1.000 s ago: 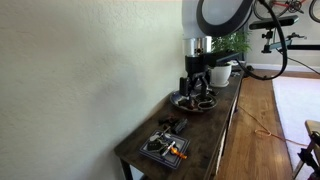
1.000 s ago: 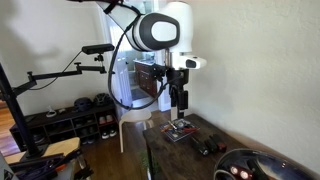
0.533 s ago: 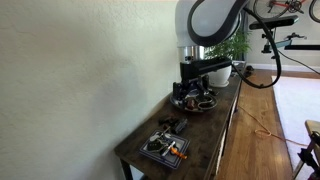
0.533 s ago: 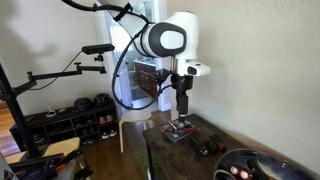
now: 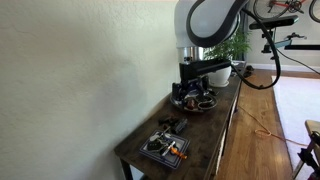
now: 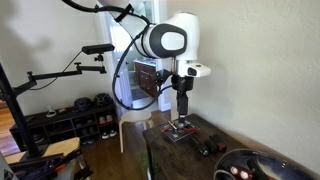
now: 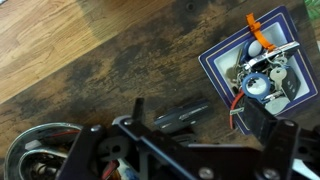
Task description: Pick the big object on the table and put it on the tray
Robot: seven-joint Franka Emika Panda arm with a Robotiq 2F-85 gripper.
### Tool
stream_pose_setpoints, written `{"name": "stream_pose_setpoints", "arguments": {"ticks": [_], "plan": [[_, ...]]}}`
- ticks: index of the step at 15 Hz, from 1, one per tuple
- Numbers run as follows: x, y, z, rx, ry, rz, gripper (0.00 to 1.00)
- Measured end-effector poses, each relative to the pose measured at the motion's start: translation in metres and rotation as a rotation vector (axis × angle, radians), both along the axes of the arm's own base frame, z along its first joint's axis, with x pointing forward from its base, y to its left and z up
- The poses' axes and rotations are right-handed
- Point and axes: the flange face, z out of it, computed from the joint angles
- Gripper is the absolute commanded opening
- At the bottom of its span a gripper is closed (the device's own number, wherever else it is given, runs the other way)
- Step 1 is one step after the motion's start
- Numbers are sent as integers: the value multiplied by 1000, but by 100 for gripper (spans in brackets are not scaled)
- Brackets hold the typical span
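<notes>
The big object is a dark, elongated tool [image 7: 172, 117] lying on the wooden table between the two trays. It also shows in both exterior views [image 5: 172, 126] [image 6: 208, 148]. The round dark tray with a raised rim [image 7: 22, 158] holds small items and shows in both exterior views [image 5: 181, 103] [image 6: 228, 160]. My gripper [image 7: 180, 150] hangs above the table over the tool. Its jaws stand wide apart and hold nothing. It also shows in both exterior views [image 5: 194, 88] [image 6: 183, 106].
A small square dark tray [image 7: 222, 52] [image 5: 150, 151] [image 6: 170, 135] with an orange item and small parts sits near the table's end. A white plant pot [image 5: 222, 72] stands beyond the round tray. A wall runs along one side of the table.
Over the last second my gripper came down a little toward the table and shifted along it. In the last half second my gripper moved only a little.
</notes>
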Motion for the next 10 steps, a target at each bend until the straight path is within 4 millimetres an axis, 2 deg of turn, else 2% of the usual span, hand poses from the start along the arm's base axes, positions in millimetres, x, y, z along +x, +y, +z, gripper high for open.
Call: {"name": "stream_pose_setpoints", "arguments": {"ticks": [10], "plan": [[30, -19, -50, -28, 47, -242, 100]]}}
